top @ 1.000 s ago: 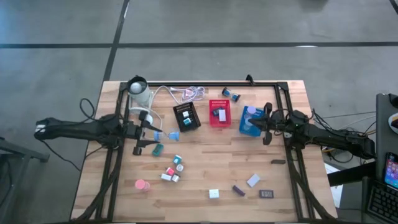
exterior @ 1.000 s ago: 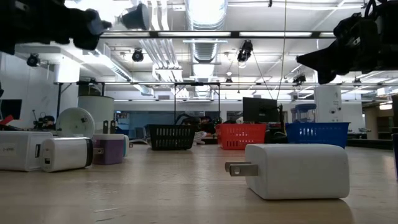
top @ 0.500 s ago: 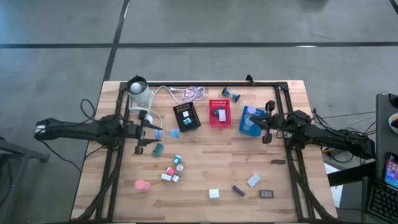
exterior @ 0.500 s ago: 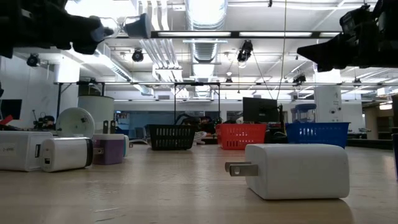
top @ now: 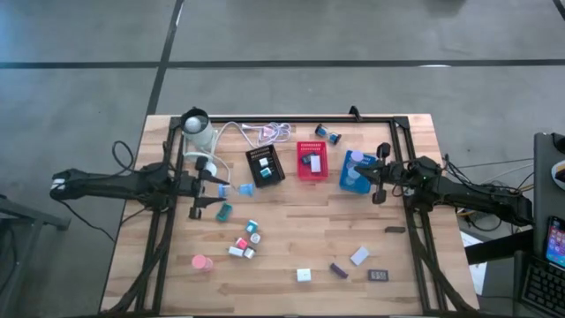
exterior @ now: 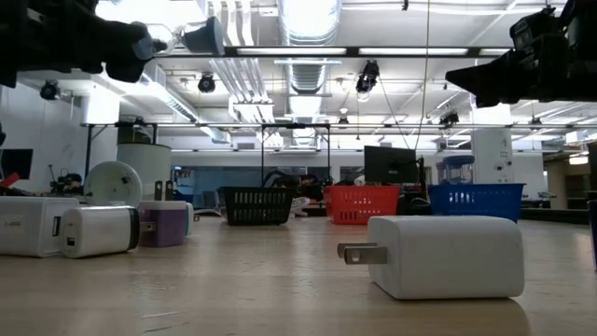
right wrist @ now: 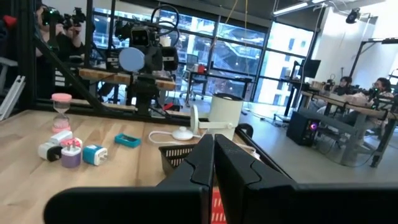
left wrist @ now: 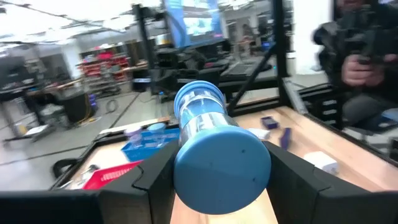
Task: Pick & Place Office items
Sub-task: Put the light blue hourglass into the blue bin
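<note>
Above the wooden table (top: 291,247), toward nine o'clock of its slatted top, the left gripper (top: 218,188) is gripping a sand timer with blue end caps and a clear glass middle between its two dark matte fingers (left wrist: 158,177); the timer is hanging in the air just at nine o'clock of the black plastic basket (top: 265,165). Over at three o'clock, the right gripper (top: 378,175) is hovering beside the blue plastic basket (top: 348,179) with its fingers pressed flat together and nothing between them.

Three slotted plastic baskets are sitting in a row near twelve o'clock: the black one, a red basket with a pale block inside, and the blue one with a lavender-capped sand timer in it. A white coiled cable (top: 269,132) is looping near a white cylinder (top: 196,128) at eleven o'clock.

Loose items are lying across the boards: a teal block (top: 224,211) just below the left gripper, a cluster of small boxy white, pink and teal plugs (top: 246,240) near the centre, a pink-capped sand timer at seven o'clock, a white block (top: 304,275) at six o'clock, and a purple piece (top: 339,269), a pale block (top: 359,256) and a dark rectangle (top: 379,276) toward five o'clock.

In the low view, a rounded white charger (exterior: 446,256) with metal prongs is lying closest.
</note>
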{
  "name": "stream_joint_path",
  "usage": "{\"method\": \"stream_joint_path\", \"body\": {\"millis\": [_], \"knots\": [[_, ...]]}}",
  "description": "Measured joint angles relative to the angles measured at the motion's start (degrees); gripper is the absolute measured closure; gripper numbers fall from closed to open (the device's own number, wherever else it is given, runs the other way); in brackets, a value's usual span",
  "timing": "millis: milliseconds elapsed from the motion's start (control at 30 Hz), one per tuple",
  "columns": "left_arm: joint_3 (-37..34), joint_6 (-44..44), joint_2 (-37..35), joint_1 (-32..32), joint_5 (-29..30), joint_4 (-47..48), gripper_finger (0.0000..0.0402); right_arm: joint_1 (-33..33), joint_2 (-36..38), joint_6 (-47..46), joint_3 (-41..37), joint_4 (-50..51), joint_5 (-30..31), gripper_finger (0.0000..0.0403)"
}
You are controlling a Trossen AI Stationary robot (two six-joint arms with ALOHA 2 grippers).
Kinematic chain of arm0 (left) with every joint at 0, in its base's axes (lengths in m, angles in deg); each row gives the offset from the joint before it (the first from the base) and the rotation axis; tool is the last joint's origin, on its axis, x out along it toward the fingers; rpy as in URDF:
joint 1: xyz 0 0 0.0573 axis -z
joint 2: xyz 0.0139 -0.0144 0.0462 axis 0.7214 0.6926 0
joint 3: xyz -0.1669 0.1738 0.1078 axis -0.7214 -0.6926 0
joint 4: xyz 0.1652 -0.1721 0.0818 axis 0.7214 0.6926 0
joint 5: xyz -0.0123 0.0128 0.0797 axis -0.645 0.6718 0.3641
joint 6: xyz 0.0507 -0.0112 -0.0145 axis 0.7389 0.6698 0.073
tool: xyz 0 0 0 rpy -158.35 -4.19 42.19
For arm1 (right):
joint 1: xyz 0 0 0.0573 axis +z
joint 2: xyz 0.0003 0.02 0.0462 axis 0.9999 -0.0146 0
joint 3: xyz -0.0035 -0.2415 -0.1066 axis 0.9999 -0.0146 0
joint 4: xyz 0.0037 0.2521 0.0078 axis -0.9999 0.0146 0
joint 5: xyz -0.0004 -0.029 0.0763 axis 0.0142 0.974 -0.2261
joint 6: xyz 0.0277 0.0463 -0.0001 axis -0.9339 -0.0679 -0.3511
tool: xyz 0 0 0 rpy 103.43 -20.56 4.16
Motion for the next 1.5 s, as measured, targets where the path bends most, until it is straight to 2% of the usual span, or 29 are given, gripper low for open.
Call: {"method": "stream_joint_path", "body": {"millis": [167, 267, 367, 600, 767, 900, 967, 1167, 1333, 1500], "knots": [[1.4, -1.8, 2.0, 0.0, 1.3, -0.7, 0.0200, 0.0, -0.9, -0.5, 0.0, -3.9, -1.7, 0.0394], [3.6, -2.4, 4.7, 0.0, 1.3, -1.1, 0.0200, 0.1, -2.9, -0.8, 0.0, -9.3, -3.7, 0.0393], [5.6, -2.6, 8.6, 0.0, 1.3, -2.7, 0.0200, 0.8, -5.4, 1.0, 1.7, -10.0, -3.7, 0.0381], [12.6, -2.5, 17.2, -0.1, 1.3, -4.3, 0.0200, 3.7, -14.2, 7.8, 7.4, -9.8, -3.6, 0.0308], [18.8, -2.4, 22.4, -0.1, 1.3, -1.6, 0.0200, 6.3, -20.9, 18.3, 13.3, -9.5, -3.4, 0.0245], [23.7, -2.6, 26.1, -0.3, 1.3, -0.3, 0.0200, 9.4, -26.1, 25.9, 19.4, -4.7, -2.8, 0.0200], [25.9, -2.7, 28.1, -0.5, 1.3, 0.4, 0.0200, 11.1, -28.5, 29.4, 22.6, -1.1, -1.0, 0.0181], [32.1, -3.4, 32.4, -1.6, 1.3, 2.5, 0.0200, 16.5, -35.7, 38.6, 32.3, 4.1, 10.7, 0.0137], [35.7, -5.8, 35.1, -3.3, 1.1, 2.8, 0.0200, 20.5, -40.8, 45.0, 40.0, 5.6, 15.6, 0.0112], [38.2, -6.9, 37.2, -4.7, -1.9, 2.7, 0.0200, 23.2, -46.1, 50.0, 46.3, 8.0, 20.5, 0.0095]]}}
